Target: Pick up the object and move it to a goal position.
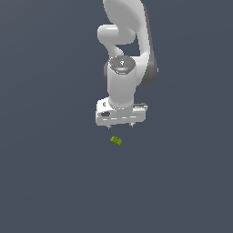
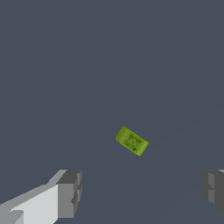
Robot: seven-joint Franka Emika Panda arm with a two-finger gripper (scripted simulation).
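the object (image 2: 131,140) lies below the wide-open, empty hand (image 2: 142,192); likely light and rigid, so pinch its short sides.

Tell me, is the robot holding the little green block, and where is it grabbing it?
No, nothing is held. The tool is open and empty, and the little green block lies on the floor apart from its fingers.

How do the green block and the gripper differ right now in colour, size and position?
The lime-green block is coloured with darker markings; the gripper is white with grey fingers. The block is tiny, the gripper far bigger. The block lies skewed on the surface; the gripper hangs apart from it, jaws spread wide. They share a blocky shape.
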